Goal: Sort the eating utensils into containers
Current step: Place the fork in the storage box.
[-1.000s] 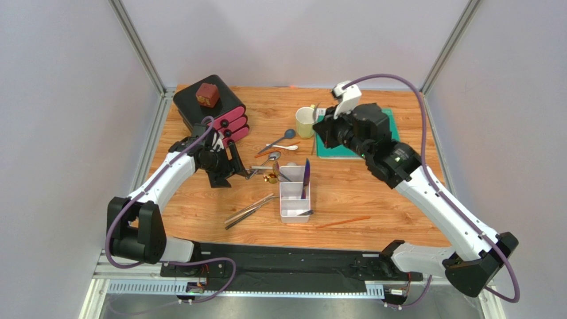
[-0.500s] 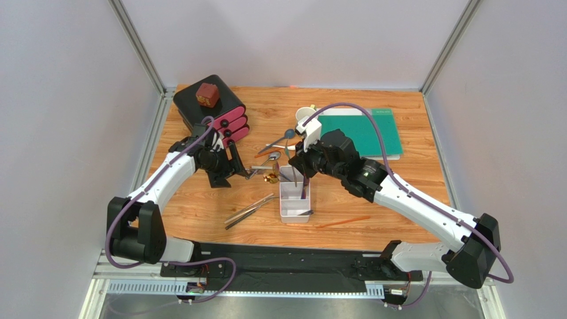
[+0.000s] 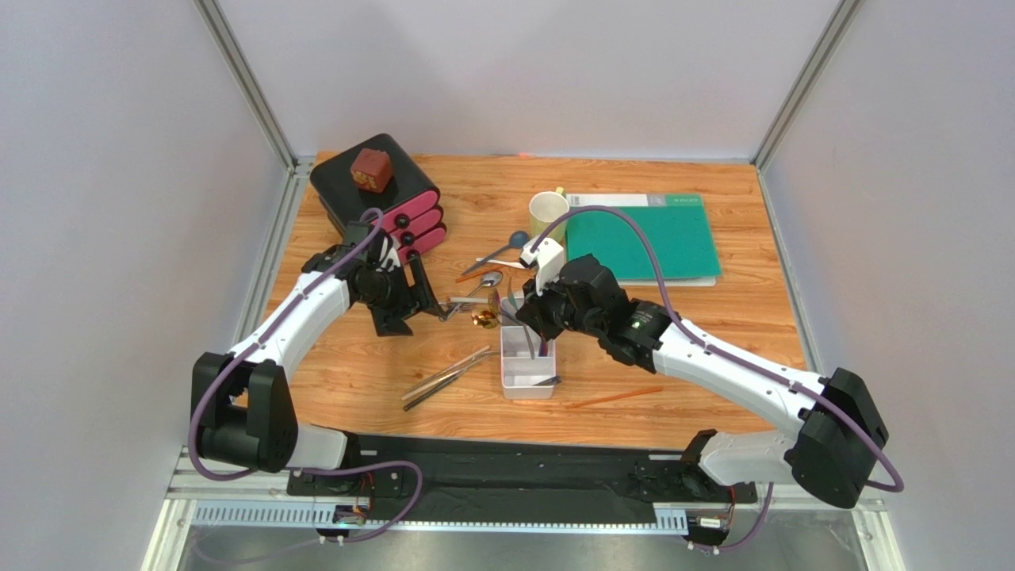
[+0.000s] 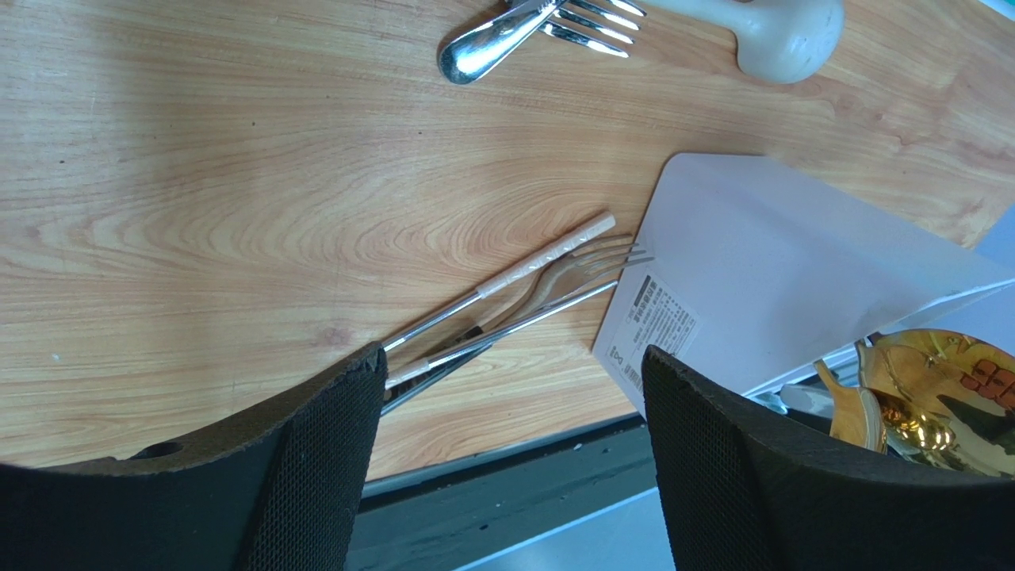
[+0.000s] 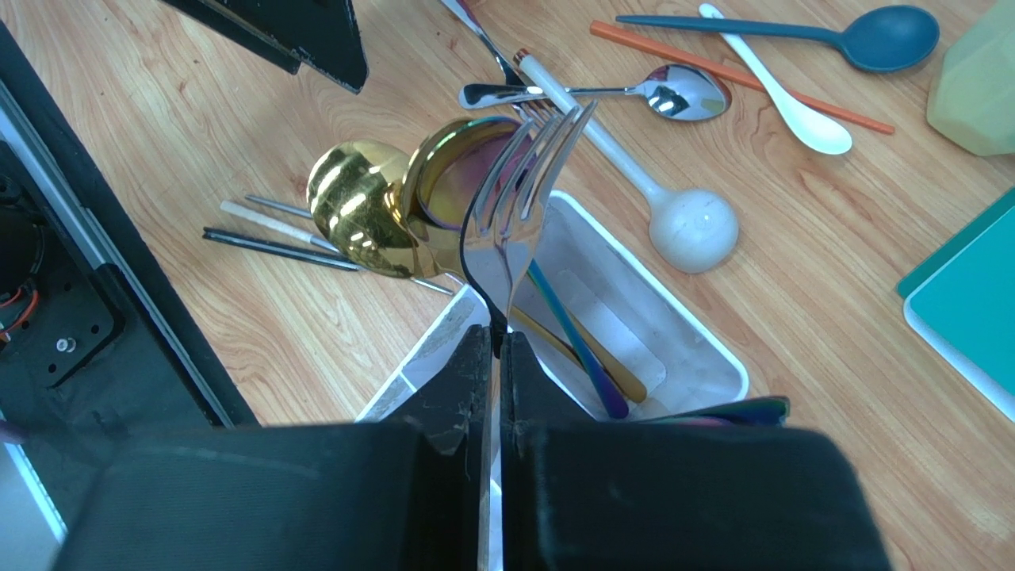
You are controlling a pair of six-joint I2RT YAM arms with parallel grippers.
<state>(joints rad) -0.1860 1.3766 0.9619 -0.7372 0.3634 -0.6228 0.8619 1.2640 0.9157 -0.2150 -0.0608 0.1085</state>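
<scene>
right gripper: clenched on the handle of a silver fork, tines sticking out past the fingertips; hangs over the far end of the white tray
left gripper: released, jaws wide apart, nothing between them; above the table left of the tray
white tray: about mid-table, toward the near edge; split by dividers; iridescent purple piece lies in one compartment
gold spoons: in the tray's far compartment, heads sticking out over its far left corner, under the fork tines in the right wrist view
loose silver pieces: left of the tray, toward the near edge, lying side by side
orange stick: right of the tray, close to the near edge
blue spoon, white spoon, silver spoon: beyond the tray, toward the far edge, near the yellow cup
black box: far left corner, pink drawers
green mat: far right part of the table
</scene>
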